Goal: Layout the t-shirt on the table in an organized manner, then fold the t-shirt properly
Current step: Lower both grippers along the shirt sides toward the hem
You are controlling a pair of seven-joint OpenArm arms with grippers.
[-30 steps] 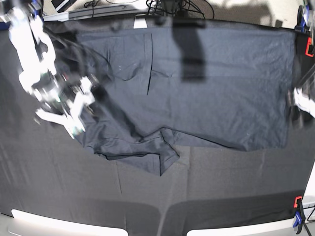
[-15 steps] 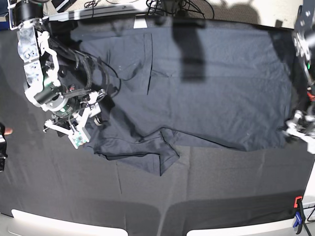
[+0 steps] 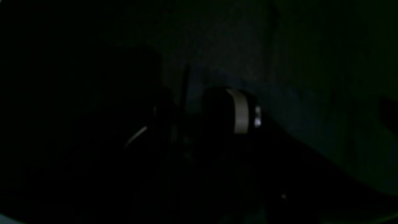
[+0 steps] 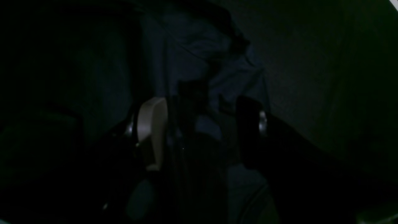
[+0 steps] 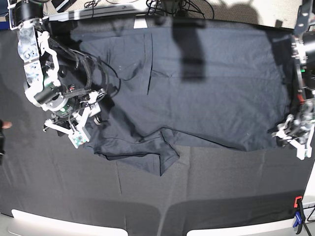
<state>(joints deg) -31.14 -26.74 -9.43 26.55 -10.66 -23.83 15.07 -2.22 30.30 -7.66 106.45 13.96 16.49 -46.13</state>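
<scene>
Clamps (image 5: 298,218) in orange and blue are fixed at the near right corner of the table (image 5: 221,196). Beyond them the t-shirt (image 5: 206,88) is spread across the black cloth, with one sleeve (image 5: 152,155) bunched at its near left edge. At the shirt's left edge, the right gripper (image 5: 74,129) is seen with fingers parted over the fabric. At the right hem, the left gripper (image 5: 290,136) is lowered; its grip cannot be told. Cables (image 5: 172,6) are heaped past the far rim.
</scene>
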